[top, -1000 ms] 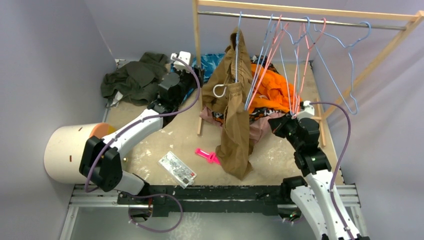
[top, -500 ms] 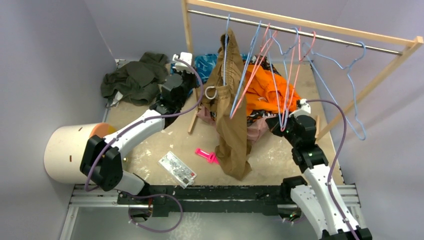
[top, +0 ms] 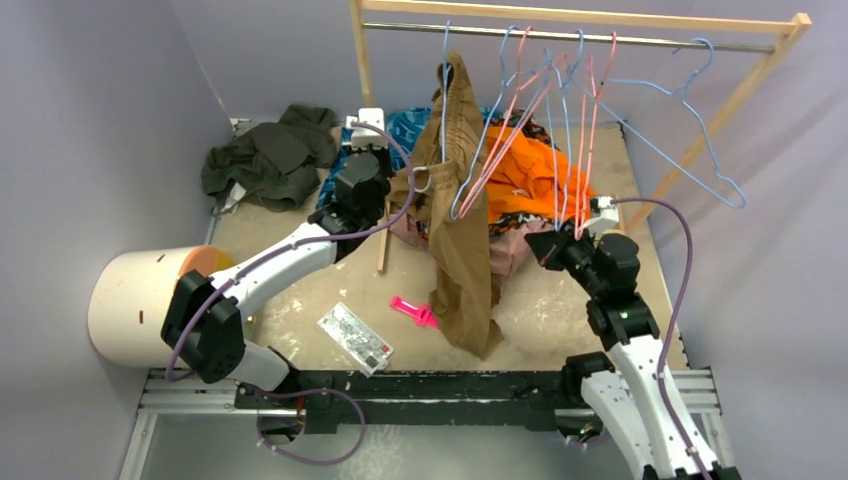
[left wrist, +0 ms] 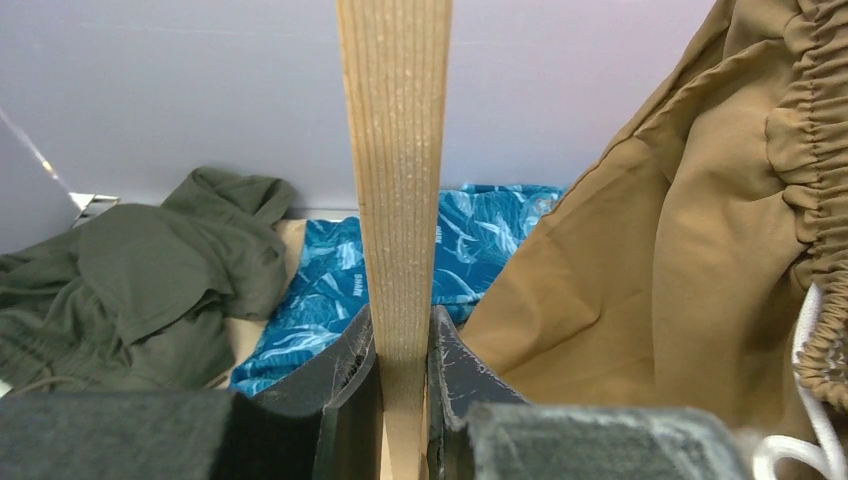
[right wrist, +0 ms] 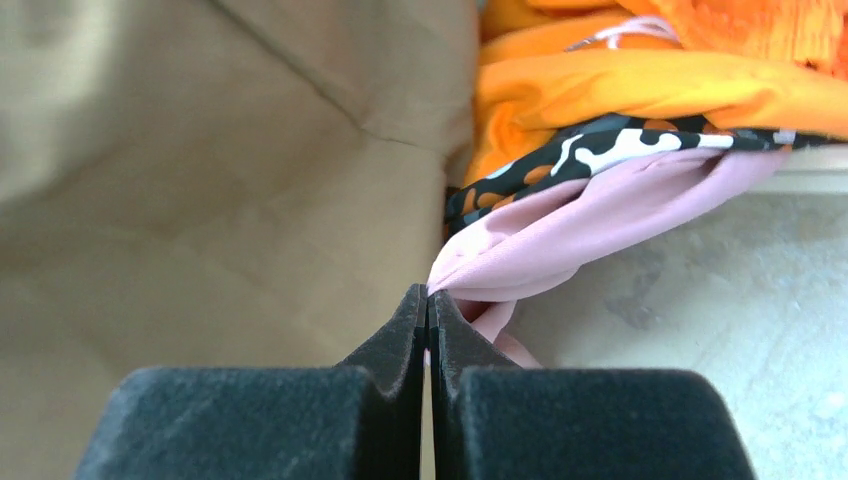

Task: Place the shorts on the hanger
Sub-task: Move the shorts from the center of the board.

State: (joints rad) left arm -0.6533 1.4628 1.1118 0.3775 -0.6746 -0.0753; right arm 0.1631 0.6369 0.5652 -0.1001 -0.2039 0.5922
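The dusty-pink shorts lie crumpled on the table under a black-and-white patterned cloth and the orange garment. My right gripper is shut above the shorts; its tips hold nothing. My left gripper is shut on the upright wooden post of the clothes rack, fingers pressed on both sides. Several wire hangers hang from the rail; a light-blue hanger hangs apart at the far right.
Large tan-brown shorts hang from the rail between the two arms. A dark green garment and a blue patterned cloth lie at the back left. A white cylinder, a flat packet and a pink object sit nearer.
My left gripper has closed on the rack's post, and the rack has shifted to the left with its hangers swinging. The right gripper stays shut, holding nothing.
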